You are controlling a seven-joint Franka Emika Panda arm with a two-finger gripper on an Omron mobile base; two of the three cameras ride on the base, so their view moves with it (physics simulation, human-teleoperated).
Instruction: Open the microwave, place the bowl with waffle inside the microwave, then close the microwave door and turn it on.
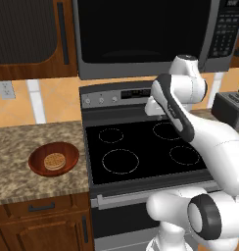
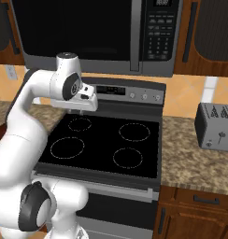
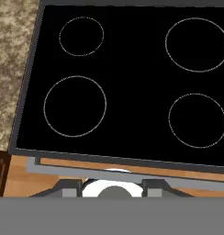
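Left base view: 1 bowl (image 1: 54, 159) w/ 1 waffle (image 1: 54, 161) inside, on counter (image 1: 23, 142) about midway front to back, left of stove (image 1: 141, 152). Bowl likely light, rigid; grab by rim. Waffle loose, could slide. 1 microwave (image 1: 141, 34), door (image 1: 136, 29) shut; pull bar handle (image 2: 134, 35). Gripper (image 1: 155, 109) high above stove front, holds nothing; jaw width: can't tell.

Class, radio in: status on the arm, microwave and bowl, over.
Gripper above black stove, holding nothing. Black-glass microwave door shut. Reddish-brown bowl with tan waffle on granite counter.

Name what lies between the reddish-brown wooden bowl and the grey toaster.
The black glass stove top, seen in the left base view, separates the bowl from the toaster; the white arm crosses it.
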